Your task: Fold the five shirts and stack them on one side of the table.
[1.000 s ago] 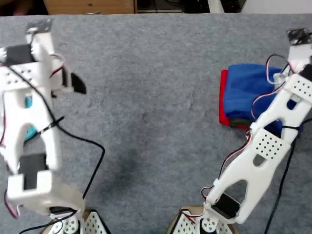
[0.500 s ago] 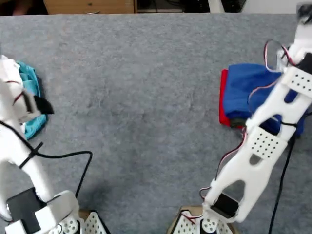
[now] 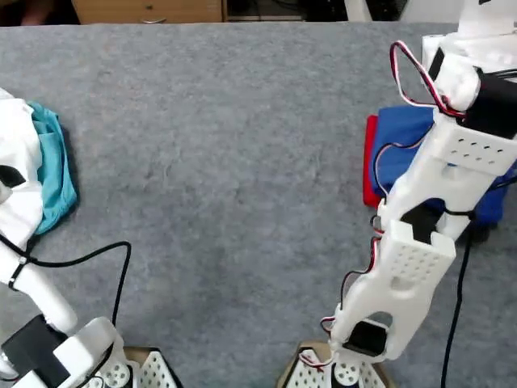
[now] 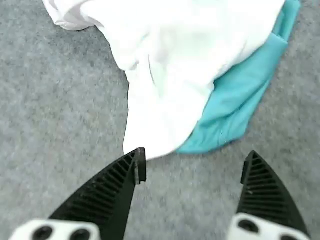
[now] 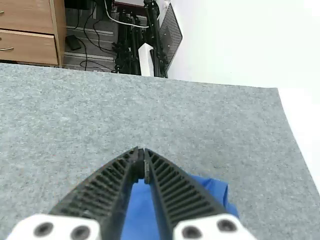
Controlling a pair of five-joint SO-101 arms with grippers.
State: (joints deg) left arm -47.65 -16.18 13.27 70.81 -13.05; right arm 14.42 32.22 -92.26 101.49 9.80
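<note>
At the table's left edge a crumpled white shirt [image 3: 20,190] lies on a teal shirt [image 3: 55,174]. In the left wrist view the white shirt [image 4: 165,60] covers most of the teal shirt [image 4: 240,105]. My left gripper [image 4: 196,155] hangs open just above their near edge, with nothing between its fingers. On the right side a folded blue shirt [image 3: 404,149] rests on a folded red shirt [image 3: 370,166]. My right arm [image 3: 440,194] rises over this stack. My right gripper [image 5: 140,152] is shut and empty, held above the blue shirt [image 5: 212,192].
The grey felt table top [image 3: 234,162] is bare between the two piles. Wooden drawers [image 5: 27,30] and cables with stands [image 5: 135,42] sit beyond the far edge. The table's right edge [image 5: 292,135] runs close to the stack.
My left arm has swung out to the left edge, uncovering the teal and white shirts. My right arm has lifted and tilted up over the blue stack.
</note>
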